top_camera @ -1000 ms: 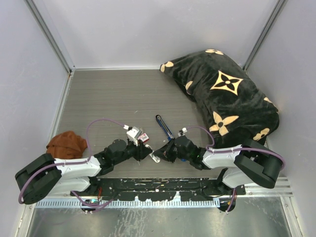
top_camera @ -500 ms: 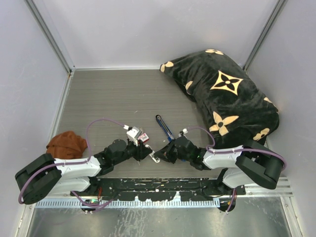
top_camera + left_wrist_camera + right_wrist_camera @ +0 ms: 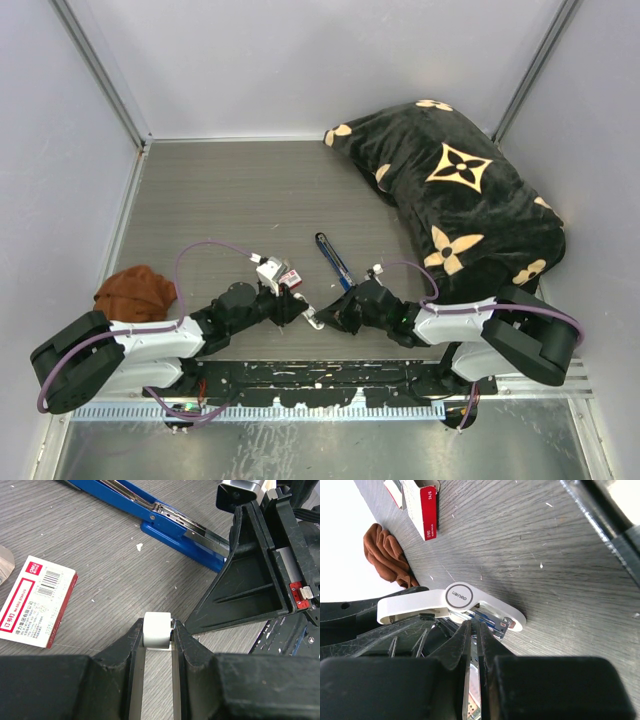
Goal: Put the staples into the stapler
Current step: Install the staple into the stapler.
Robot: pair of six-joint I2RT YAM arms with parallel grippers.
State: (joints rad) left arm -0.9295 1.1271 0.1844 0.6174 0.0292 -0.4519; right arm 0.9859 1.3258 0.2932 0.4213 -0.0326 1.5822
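Observation:
The blue stapler (image 3: pixel 333 260) lies opened flat mid-table, its silver channel (image 3: pixel 172 517) showing. My left gripper (image 3: pixel 305 312) is shut on a small white oblong piece (image 3: pixel 158 627), held low over the table. In the right wrist view that piece (image 3: pixel 460 600) is hinged open, with a round logo and a silvery inner channel. My right gripper (image 3: pixel 475 622) points at that channel, touching or nearly so. Its fingers are almost together on a thin silvery strip, the staples (image 3: pixel 474 640), mostly hidden between them. The two grippers meet tip to tip, near the stapler's close end.
A red-and-white cardboard box (image 3: pixel 290 277) lies just left of the stapler, beside my left wrist. A brown cloth (image 3: pixel 135 292) sits at the table's left edge. A large black patterned cushion (image 3: pixel 460 190) fills the back right. Grey walls close in three sides.
My right gripper has edged slightly toward the front. The left arm, the stapler and the box have not moved.

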